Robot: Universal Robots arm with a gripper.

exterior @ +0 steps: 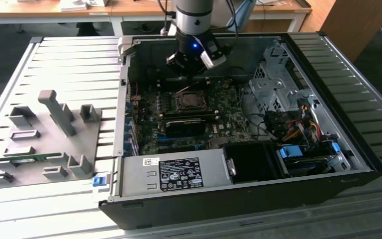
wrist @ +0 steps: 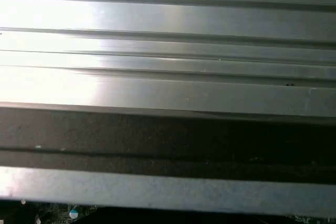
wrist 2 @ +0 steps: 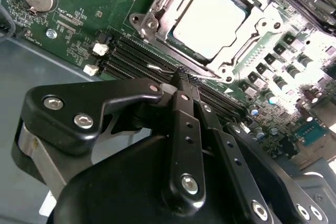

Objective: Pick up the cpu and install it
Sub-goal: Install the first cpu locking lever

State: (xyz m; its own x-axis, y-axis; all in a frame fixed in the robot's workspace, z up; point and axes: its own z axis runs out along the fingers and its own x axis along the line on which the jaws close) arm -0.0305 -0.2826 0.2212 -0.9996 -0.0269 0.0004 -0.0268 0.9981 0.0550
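Observation:
The cpu (wrist 2: 210, 19), a flat square chip with a shiny silver top, lies in the motherboard socket (wrist 2: 152, 22) with the metal socket frame around it. In the exterior view the cpu (exterior: 191, 100) sits mid-board inside the open computer case (exterior: 244, 199). My gripper (wrist 2: 185, 77) hangs just above the empty black memory slots (wrist 2: 131, 56) beside the socket, apart from the chip. Its two black fingers are pressed together with nothing between them. In the exterior view the gripper (exterior: 189, 74) is over the board, on the far side of the socket.
A grey power supply (exterior: 177, 174) fills the case's near corner. A drive cage (exterior: 277, 84) and coloured cables (exterior: 300, 124) lie on the exterior view's right. A fixture plate (exterior: 45, 186) with grey blocks and a green memory stick (exterior: 35, 159) stands outside the case. The ribbed metal table (wrist: 168, 51) surrounds it.

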